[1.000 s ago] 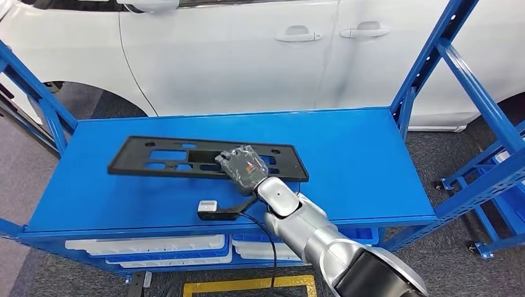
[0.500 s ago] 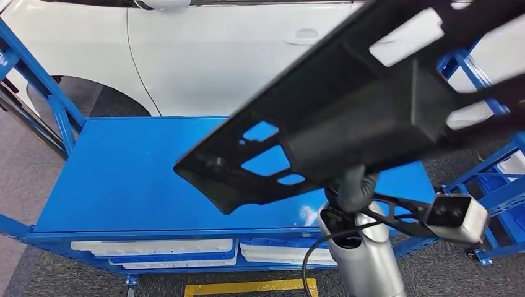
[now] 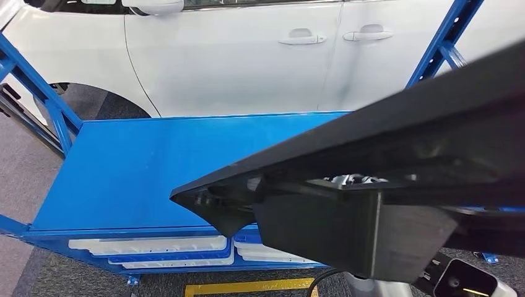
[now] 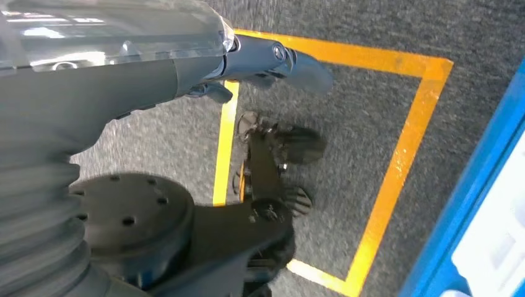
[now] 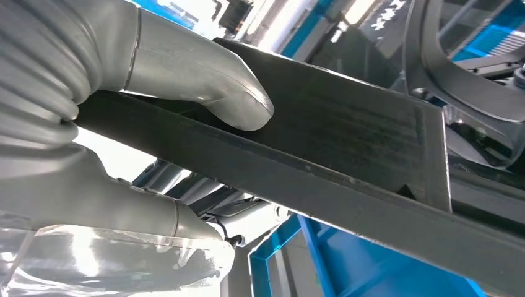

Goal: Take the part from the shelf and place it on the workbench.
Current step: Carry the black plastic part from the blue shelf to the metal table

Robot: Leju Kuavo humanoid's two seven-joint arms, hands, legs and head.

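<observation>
A white car [image 3: 247, 55] stands behind a blue shelf [image 3: 142, 167], on a grey floor with yellow tape lines [image 4: 396, 173]. The long black part [image 3: 384, 185] is off the shelf and up in the air, close to the head camera, tilted with one end high. The right hand [image 5: 124, 124] holds it: the thick grey thumb presses on one flat face, and the fingers [image 5: 155, 210] curl under the other side, tight on the part. The left hand [image 4: 272, 59] hangs low over the floor. Its fingers hold nothing, and they are wide open. I think the picking-up step is done and the carrying step is on. Next the robot likely has to turn to the desk and lay the part down flat, keeping a firm hold so the long part does not swing or bump the shelf posts.
</observation>
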